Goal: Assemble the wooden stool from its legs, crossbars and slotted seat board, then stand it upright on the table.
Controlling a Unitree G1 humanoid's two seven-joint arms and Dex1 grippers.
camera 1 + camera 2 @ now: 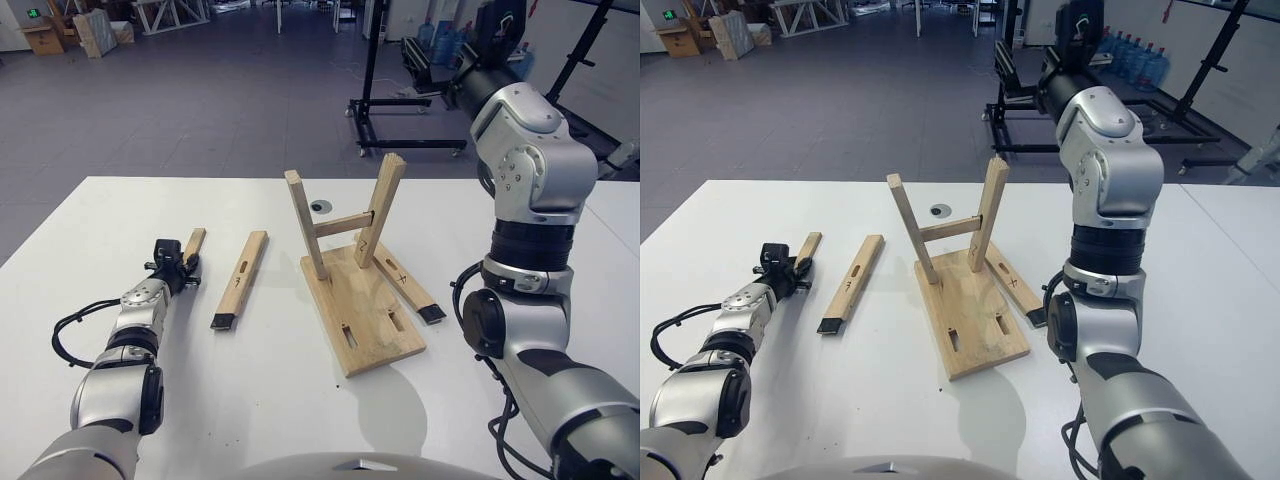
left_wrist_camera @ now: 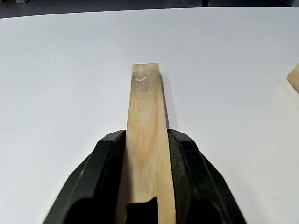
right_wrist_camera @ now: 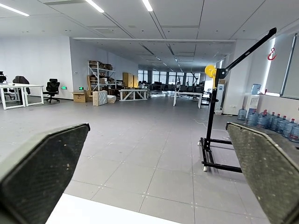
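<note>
The slotted seat board lies flat on the white table. Two legs stand in it, leaning apart, with a crossbar joining them. A third leg with a black foot lies along the board's right side. A fourth leg, slotted, lies loose to the left. Farther left lies a wooden bar; my left gripper is shut on its near end, low on the table. My right gripper is open, raised high and facing the room, with nothing between its pads.
A round cable hole sits in the table behind the stool parts. A black wheeled stand is on the floor beyond the far edge. My raised right arm stands beside the board's right side.
</note>
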